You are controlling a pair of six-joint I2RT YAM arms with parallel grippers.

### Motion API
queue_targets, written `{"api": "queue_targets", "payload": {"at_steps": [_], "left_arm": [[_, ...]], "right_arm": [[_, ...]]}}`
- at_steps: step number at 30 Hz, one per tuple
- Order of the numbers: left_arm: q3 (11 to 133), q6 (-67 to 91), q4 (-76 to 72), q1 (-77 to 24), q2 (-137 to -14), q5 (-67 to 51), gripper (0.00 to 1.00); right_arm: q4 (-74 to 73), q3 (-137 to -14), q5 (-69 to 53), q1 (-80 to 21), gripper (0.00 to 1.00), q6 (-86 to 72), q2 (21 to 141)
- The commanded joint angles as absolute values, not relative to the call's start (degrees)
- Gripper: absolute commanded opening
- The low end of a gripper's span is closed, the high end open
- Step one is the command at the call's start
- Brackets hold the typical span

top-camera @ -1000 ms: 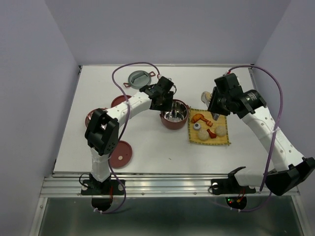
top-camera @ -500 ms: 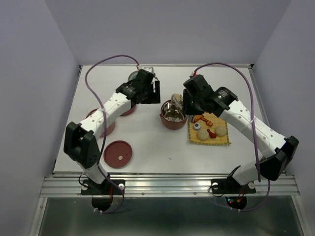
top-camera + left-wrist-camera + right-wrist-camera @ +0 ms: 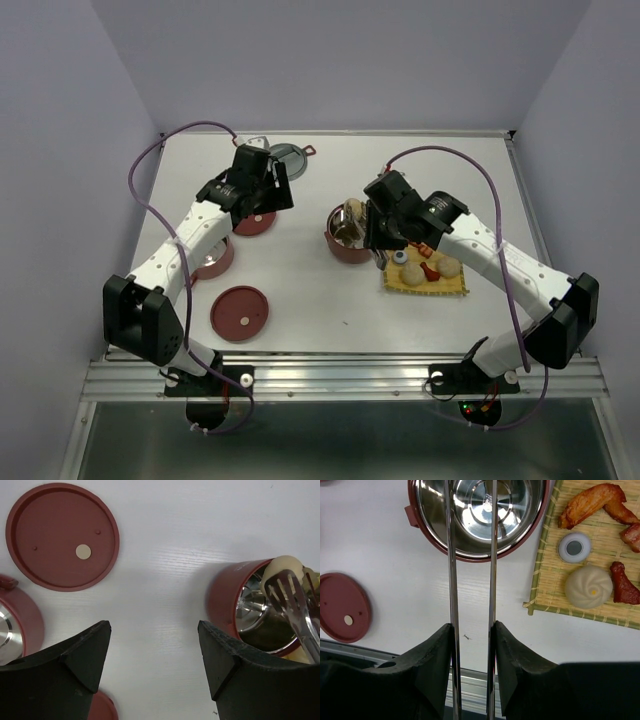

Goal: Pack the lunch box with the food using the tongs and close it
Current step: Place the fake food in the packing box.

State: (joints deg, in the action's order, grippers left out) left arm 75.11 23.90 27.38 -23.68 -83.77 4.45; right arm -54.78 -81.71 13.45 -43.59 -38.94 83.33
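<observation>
Pinching the tongs (image 3: 451,580) in the right gripper (image 3: 472,630), narrowed onto both silver arms, apparently for pressing the tips together on a pale bun (image 3: 284,569). Holding that bun over the rim of the open lunch box bowl (image 3: 345,252), above the shiny steel inside (not yet dropped in, judging by the left wrist view). Hovering the left gripper (image 3: 152,630) wide and empty at the left side, well apart from the bowl, likely for leaving the tongs a free path.

Leaving the rest of the food on the yellow mat (image 3: 550,580), just beside the bowl for short trips: two more buns, a fried-looking piece (image 3: 592,502), a small dark-and-white round piece (image 3: 574,546), a red-brown drumstick (image 3: 622,582).

Noting the red lid (image 3: 240,313) flat near the front edge of the tabletop (image 3: 300,285), out from under both arms, and a second red tier (image 3: 25,612) further left. Finding open room in front of the bowl; finding little on the mat side, with the bowl's wall close to the mat's edge.
</observation>
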Motion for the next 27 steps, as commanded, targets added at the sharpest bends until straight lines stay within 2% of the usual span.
{"api": "queue_targets", "payload": {"at_steps": [1,27], "left_arm": [[72.6,24.4,25.2,-23.8,-82.8,2.7,0.81],[68.7,25.8,23.5,-23.9,-82.4,1.1,0.80]], "right_arm": [[-51.9,-80.8,13.1,-44.0,0.33,-40.1,81.6],[-53.1,-80.5,12.3,-46.8,0.33,-42.5,81.8]]}}
